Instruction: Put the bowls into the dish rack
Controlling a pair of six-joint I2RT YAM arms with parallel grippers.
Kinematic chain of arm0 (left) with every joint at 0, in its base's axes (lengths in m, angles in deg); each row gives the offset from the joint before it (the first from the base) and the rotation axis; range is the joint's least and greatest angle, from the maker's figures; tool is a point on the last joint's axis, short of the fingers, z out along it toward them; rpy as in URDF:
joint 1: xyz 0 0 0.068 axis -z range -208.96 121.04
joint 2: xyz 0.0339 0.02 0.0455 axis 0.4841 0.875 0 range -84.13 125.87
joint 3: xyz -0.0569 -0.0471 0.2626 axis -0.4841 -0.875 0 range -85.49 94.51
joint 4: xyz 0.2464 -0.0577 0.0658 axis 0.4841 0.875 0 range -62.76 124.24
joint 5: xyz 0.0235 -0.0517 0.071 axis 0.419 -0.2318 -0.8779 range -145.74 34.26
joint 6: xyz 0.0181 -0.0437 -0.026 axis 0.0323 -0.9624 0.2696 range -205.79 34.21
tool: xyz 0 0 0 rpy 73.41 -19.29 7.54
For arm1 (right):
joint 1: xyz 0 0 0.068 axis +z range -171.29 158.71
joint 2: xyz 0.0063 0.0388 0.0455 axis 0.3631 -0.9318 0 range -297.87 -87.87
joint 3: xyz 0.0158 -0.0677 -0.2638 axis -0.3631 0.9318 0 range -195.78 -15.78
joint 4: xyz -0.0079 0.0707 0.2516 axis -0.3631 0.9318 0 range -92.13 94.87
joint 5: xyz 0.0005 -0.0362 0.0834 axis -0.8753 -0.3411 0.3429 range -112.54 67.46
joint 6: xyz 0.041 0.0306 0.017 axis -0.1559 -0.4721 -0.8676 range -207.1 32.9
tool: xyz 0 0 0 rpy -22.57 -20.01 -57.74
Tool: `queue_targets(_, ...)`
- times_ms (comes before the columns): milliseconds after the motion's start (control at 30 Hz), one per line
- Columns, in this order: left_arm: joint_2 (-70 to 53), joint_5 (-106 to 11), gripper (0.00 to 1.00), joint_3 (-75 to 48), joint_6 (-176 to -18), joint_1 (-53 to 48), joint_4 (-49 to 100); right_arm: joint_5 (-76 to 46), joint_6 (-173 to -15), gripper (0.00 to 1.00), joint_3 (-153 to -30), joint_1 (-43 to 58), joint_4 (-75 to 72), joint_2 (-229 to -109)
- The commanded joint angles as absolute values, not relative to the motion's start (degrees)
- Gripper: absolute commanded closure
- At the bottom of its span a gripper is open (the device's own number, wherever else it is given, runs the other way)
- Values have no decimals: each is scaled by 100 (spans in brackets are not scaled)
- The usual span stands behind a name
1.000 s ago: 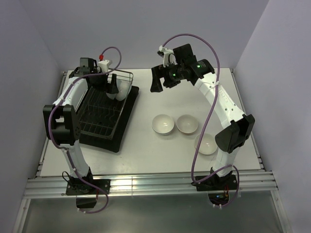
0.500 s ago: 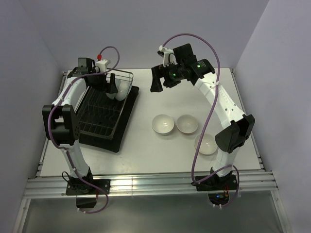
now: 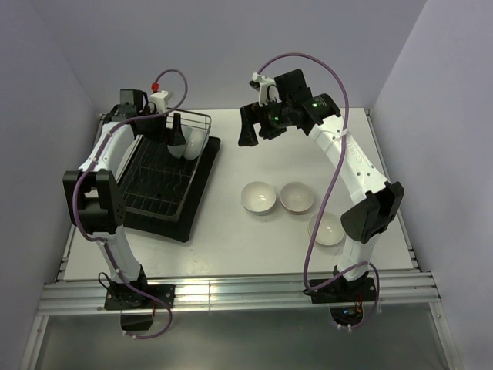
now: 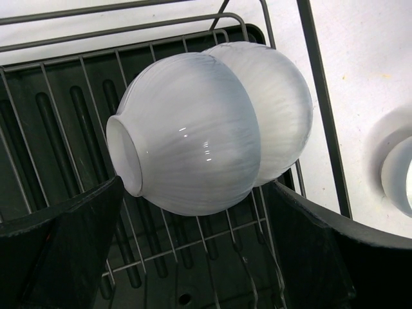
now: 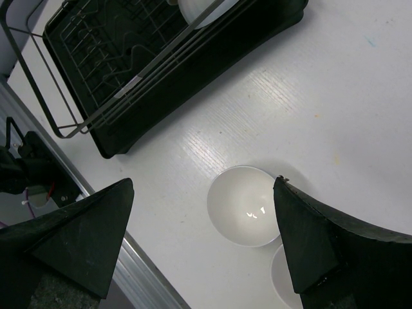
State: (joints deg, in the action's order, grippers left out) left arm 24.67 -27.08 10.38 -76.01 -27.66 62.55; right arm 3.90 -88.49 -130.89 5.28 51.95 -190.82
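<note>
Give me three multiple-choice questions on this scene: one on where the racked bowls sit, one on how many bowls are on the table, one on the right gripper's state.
1. Where in the dish rack do the loaded bowls stand?
A. far right corner
B. near left corner
C. centre
2. How many bowls lie on the table?
A. one
B. three
C. five
3. The right gripper is:
A. shut on a bowl
B. open, empty
C. shut, empty
Answers:
1 A, the top view shows them at the rack's far right end.
2 B, three sit right of the rack.
3 B, its fingers stand wide apart with nothing between them.
</note>
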Motion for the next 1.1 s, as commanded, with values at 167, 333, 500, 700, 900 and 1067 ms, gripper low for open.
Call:
queue_targets(167, 2160, -2665, 1, 1154, -7613, -2799, 6152, 418, -8772, 4, -13145, 490, 5139, -18762)
queue_targets(333, 2126, -2542, 0, 1154, -7560, -2808, 6205, 401, -8772, 4, -13110, 490, 5139, -18745)
queue_targets(500, 1827, -2174, 0, 1189, -7534, -2852, 6249, 383, -8544, 4, -12996, 481, 5157, -18692)
queue_targets(700, 1326, -1954, 0, 1514, -7507, -2878, 6546, 208, -8131, 6, -12855, 446, 5429, -18727)
queue_targets(900, 781, -1163, 0, 1286, -7060, -3177, 6943, -266, -7112, 17, -12521, 455, 6176, -19139)
queue_targets(1067, 307, -496, 0, 575, -6936, -3186, 6979, -724, -6909, 20, -11933, 455, 5957, -19386)
